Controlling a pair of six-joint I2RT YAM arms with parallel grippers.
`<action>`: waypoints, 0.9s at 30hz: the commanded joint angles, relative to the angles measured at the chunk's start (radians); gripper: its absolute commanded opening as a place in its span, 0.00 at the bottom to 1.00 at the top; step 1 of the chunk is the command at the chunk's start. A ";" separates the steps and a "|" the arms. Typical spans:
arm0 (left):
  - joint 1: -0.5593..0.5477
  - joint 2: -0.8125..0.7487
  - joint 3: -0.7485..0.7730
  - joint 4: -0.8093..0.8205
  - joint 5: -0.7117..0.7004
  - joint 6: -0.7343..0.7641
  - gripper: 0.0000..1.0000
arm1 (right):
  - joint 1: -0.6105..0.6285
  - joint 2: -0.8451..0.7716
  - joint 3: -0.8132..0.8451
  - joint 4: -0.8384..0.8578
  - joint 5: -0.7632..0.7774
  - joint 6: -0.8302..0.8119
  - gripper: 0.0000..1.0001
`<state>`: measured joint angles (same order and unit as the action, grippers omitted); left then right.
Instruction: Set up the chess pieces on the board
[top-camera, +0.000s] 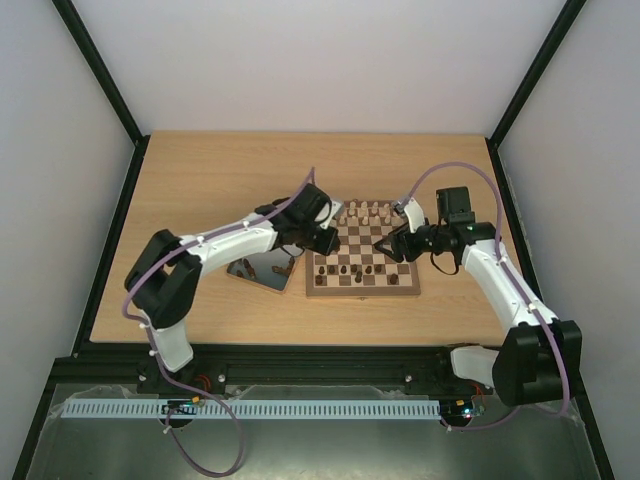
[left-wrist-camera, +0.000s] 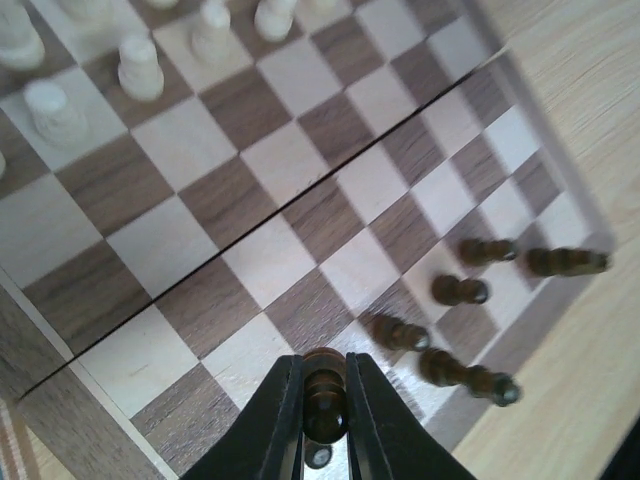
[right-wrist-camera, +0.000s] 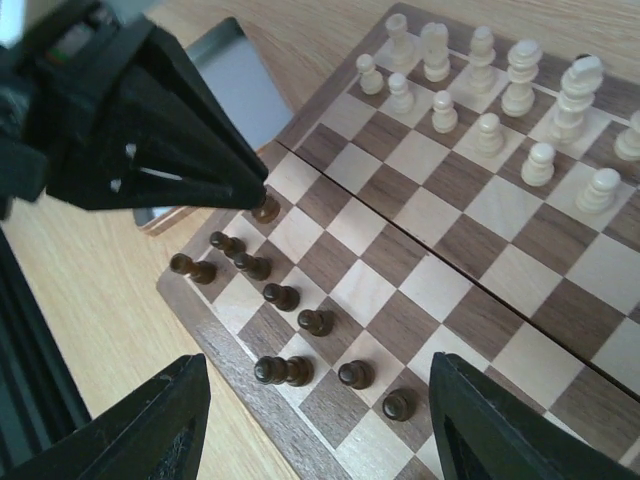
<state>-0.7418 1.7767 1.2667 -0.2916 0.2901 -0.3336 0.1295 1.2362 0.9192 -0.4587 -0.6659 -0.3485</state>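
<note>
My left gripper (left-wrist-camera: 325, 372) is clamped on one dark chess piece (left-wrist-camera: 325, 400), upright over a square near the corner of the board (left-wrist-camera: 250, 200); whether it touches the wood I cannot tell. My right gripper (right-wrist-camera: 318, 365) stands wide and empty above the other dark pieces (right-wrist-camera: 315, 321) on the near ranks, all of them standing upright. Placement is in hand: I judge the next move calls for seating the piece squarely, then a clean release.

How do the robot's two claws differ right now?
The left gripper is shut on a dark chess piece; the right gripper stands wide open, empty. The left gripper reaches in from the board's left, the right gripper from its right. Both are black and two-fingered.
</note>
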 joint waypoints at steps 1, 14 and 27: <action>-0.044 0.072 0.083 -0.156 -0.155 0.054 0.08 | 0.001 -0.039 -0.049 0.096 0.074 0.074 0.62; -0.089 0.248 0.242 -0.210 -0.257 0.037 0.08 | 0.000 -0.054 -0.092 0.095 0.071 0.045 0.61; -0.089 0.281 0.294 -0.242 -0.260 0.023 0.27 | 0.001 -0.030 -0.092 0.083 0.052 0.028 0.60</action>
<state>-0.8265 2.0586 1.5303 -0.4934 0.0406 -0.3046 0.1303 1.1980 0.8364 -0.3668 -0.5915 -0.3065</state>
